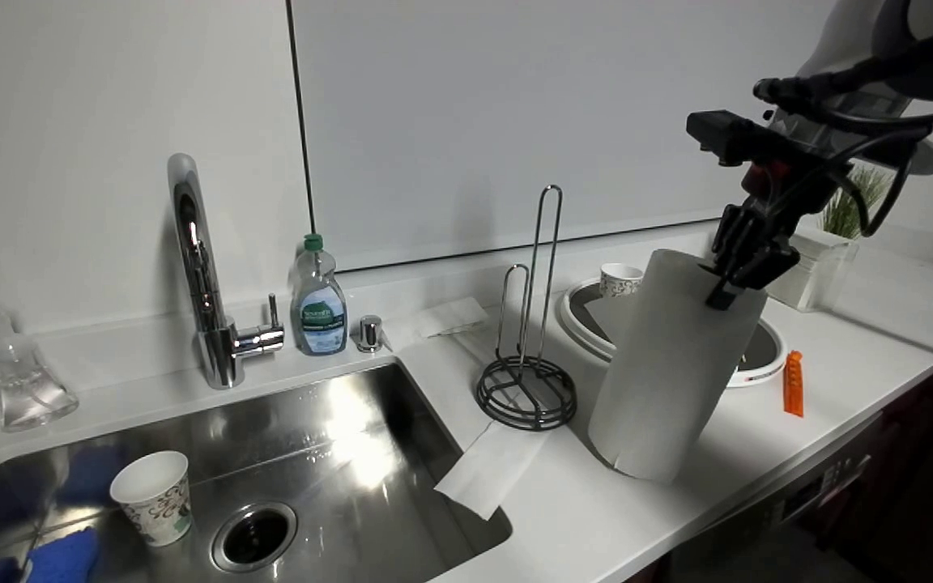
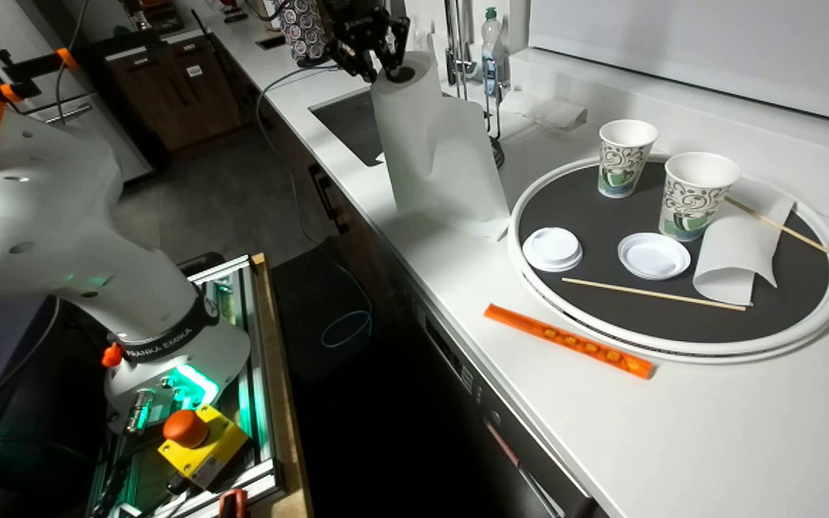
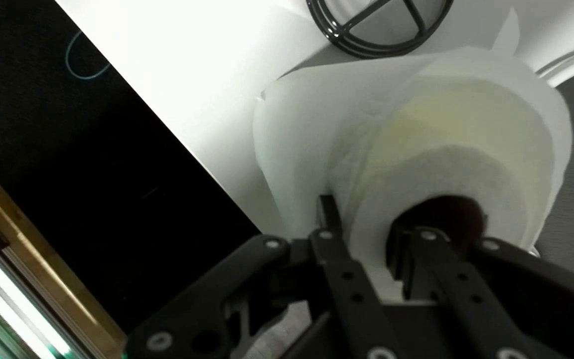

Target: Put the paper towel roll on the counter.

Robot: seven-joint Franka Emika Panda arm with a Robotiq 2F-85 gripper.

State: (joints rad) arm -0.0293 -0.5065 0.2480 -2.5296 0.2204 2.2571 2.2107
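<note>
White paper towel roll (image 1: 675, 372) near counter's (image 1: 580, 510) front edge: likely light, soft, easily crushed. Gripper (image 3: 365, 232) clamped on roll's upper wall; probably best hold.

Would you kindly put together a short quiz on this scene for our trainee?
1. How does the gripper hold the paper towel roll? (a) around its full width (b) with one finger inside the core (c) by its bottom edge
2. True or false: the paper towel roll is off the wire holder.
3. How many paper cups stand on the round tray?
Key: 1. b; 2. true; 3. two.
</note>
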